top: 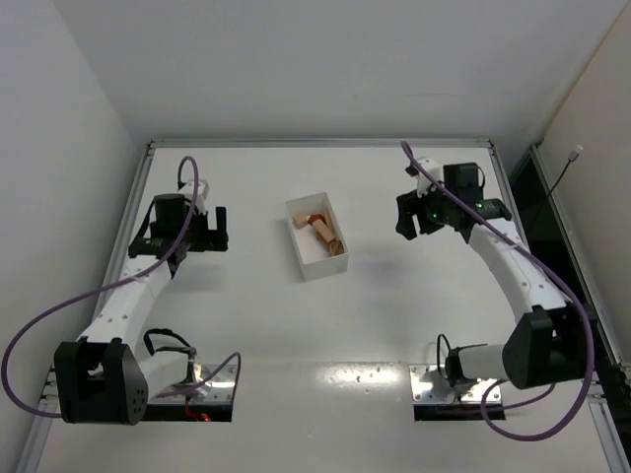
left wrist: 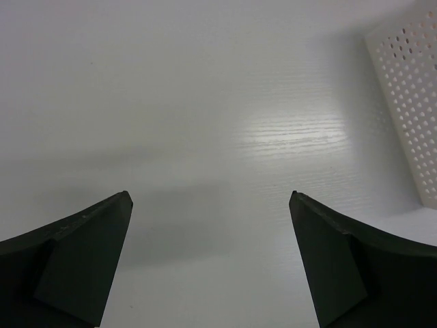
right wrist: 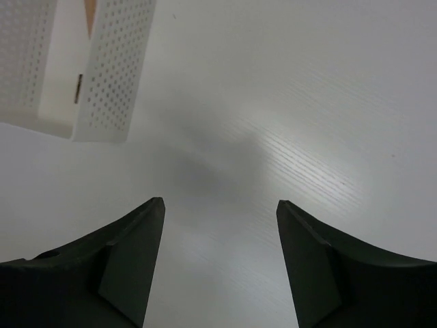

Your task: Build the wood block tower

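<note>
While both arms hang over the table [top: 375, 325], you've got the wood blocks [top: 320, 235] lying loose in the white box [top: 296, 243], just above centre of the top view; they're a small jumble of pale tan and reddish-orange pcs, not stacked, and I can't tell the individual shapes at this res. The left claw [top: 221, 229] sits left of the box, well apart from it, w/ its tips aimed toward the box. In the left wrist view that claw [left wrist: 210, 198] is spread wide, each dark finger [left wrist: 75, 266] in a bottom corner and only bare tabletop between them; the box's perforated wall [left wrist: 410, 102] shows at the upper right edge. The right claw [top: 404, 219] sits right of the box, also well apart, tips facing left in the frame. In the right wrist view it's [right wrist: 220, 203] released too (fingers [right wrist: 130, 266] parted, nothing gripped), w/ the box [right wrist: 109, 68] at the upper left and a sliver of orange block [right wrist: 89, 14] just visible inside it. Neither claw touches box or blocks. Purple cables [top: 39, 335] loop off both arms toward the bottom of the top view.
</note>
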Robot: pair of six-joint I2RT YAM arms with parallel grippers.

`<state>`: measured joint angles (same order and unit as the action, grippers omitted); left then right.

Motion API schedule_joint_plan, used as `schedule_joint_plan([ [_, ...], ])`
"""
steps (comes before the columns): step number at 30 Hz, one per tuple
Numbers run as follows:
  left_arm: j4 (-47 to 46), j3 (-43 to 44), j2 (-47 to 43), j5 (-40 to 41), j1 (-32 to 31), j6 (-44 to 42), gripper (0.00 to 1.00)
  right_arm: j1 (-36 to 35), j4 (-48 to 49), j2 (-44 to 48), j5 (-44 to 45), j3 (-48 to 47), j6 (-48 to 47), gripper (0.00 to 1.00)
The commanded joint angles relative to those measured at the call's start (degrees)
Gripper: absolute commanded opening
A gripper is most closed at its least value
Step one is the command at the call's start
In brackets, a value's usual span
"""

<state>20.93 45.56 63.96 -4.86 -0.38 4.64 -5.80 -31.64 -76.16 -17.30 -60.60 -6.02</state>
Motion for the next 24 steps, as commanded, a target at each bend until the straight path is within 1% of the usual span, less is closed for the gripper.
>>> schedule_joint_plan([
  [1,-1.2,1.5,0.5,3.1,0.5,2.5,1.00,-4.6,2.8,-1.5,1.8,-5.3,2.3,0.62],
  [3,-1.2,2.3,1.1,3.1,0.5,2.5,1.00,-7.5,0.6,-4.2,1.8,-7.5,3.7,0.56],
  [4,-1.2,2.3,1.1,2.5,0.5,2.5,1.00,-8.3,-0.1,-5.3,1.1,-10.0,4.3,0.56],
  [5,-1.2,2.3,1.1,2.5,0.5,2.5,1.00,-9.0,-1.2,-6.4,-1.0,-11.3,4.4,0.63],
  [6,-1.2,2.3,1.1,2.5,0.5,2.5,1.00,-9.5,-1.2,-7.4,-2.5,-12.5,4.4,0.96],
  [7,-1.2,2.3,1.1,3.0,0.5,2.5,1.00,-10.1,-1.9,-9.6,-4.4,-14.8,4.4,1.00],
  [8,-1.2,2.3,1.1,3.8,0.5,2.5,1.00,-10.1,-1.9,-10.7,-7.3,-15.5,4.4,1.00],
  [9,-1.2,2.8,1.1,3.8,0.5,2.5,1.00,-10.1,-1.9,-12.2,-7.3,-17.8,5.5,0.88],
  [11,-1.2,2.8,1.1,4.3,0.5,2.5,1.00,-11.9,-3.4,-17.1,-5.4,-20.3,5.5,0.77],
  [13,-1.2,3.3,1.6,4.3,0.5,2.5,1.00,-13.7,-4.2,-19.4,-2.4,-23.2,4.5,0.68],
  [14,-0.6,3.9,1.6,4.3,0.5,2.0,1.00,-14.3,-5.2,-20.5,-1.0,-24.4,3.9,0.68],
  [15,-0.6,3.9,2.1,4.3,0.5,1.9,1.00,-14.8,-7.5,-23.2,-1.0,-27.0,3.9,0.70],
  [16,-0.6,3.9,2.1,4.3,0.5,1.9,1.00,-15.6,-8.3,-24.5,-0.3,-28.2,3.4,0.73],
  [18,-0.6,3.9,2.7,4.9,0.5,1.9,1.00,-16.5,-8.9,-27.1,0.5,-29.8,3.4,0.74],
  [19,-0.6,3.9,2.7,5.4,0.5,1.9,1.00,-17.3,-9.9,-28.2,0.5,-31.1,3.4,0.77],
  [20,-0.6,4.4,2.7,5.9,0.5,1.9,1.00,-17.3,-9.9,-28.9,0.5,-31.1,3.4,0.79],
  [22,-0.6,4.4,3.3,6.6,0.5,1.9,1.00,-18.5,-9.9,-30.1,0.5,-31.1,4.0,0.79],
  [24,-0.6,4.4,3.8,7.1,1.0,1.9,1.00,-19.3,-8.9,-30.6,2.6,-30.5,5.6,0.79],
])
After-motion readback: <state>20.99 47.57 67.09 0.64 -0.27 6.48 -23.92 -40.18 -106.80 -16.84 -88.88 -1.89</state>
